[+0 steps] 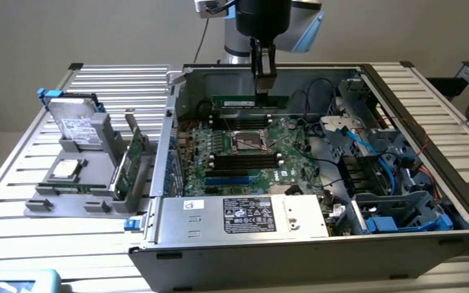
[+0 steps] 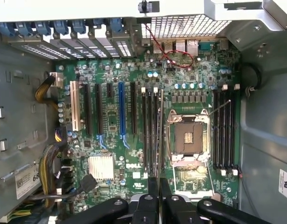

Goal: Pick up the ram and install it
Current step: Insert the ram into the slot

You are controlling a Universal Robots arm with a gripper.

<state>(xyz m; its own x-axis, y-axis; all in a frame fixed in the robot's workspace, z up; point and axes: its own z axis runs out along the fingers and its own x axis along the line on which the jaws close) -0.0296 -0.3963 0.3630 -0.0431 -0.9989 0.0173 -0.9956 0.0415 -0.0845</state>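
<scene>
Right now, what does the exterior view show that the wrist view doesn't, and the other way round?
Exterior view: a gray holder on the slatted table, to that view's left of the open case, with a hard drive and a broad green card standing in it. It also shows the labelled power supply.
Wrist view: a white slot, a looping red wire and yellow-and-black cables.
Both: the CPU socket on the motherboard, and the claw shut on the ram above the board.
</scene>
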